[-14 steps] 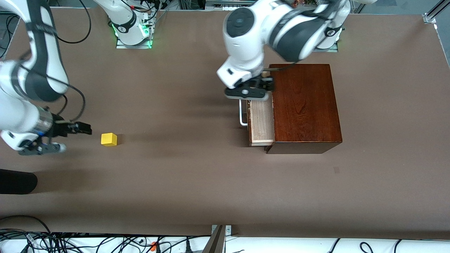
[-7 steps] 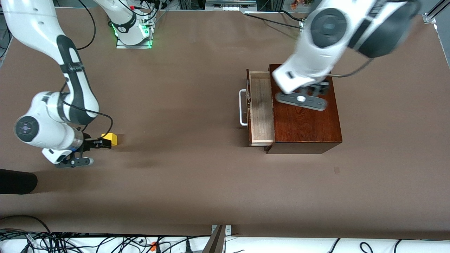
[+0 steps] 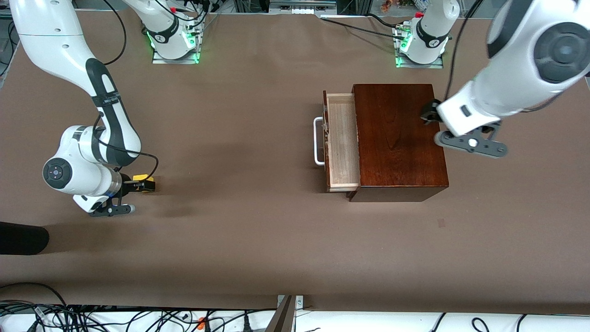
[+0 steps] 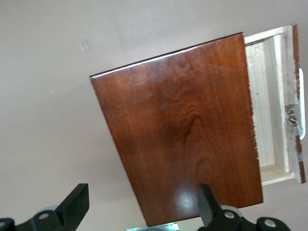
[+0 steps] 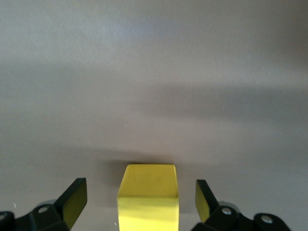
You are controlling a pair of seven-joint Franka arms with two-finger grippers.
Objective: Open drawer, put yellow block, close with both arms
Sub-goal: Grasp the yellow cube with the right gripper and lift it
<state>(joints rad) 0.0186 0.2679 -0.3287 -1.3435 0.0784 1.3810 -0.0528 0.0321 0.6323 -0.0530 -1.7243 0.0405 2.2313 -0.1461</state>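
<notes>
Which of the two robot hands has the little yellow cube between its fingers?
The right hand, low over the table: its open fingers straddle the yellow cube. The left hand hovers open above the wooden box.

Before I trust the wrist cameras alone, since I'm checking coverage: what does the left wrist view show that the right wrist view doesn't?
Only the left wrist view shows the dark wooden box and its drawer, pulled out and holding nothing in the part that shows, with the left gripper open above the box. Only the right wrist view shows the yellow block, sitting between the open fingers of the right gripper, apart from both. Both share the brown table and a pair of black fingers spread wide.
</notes>
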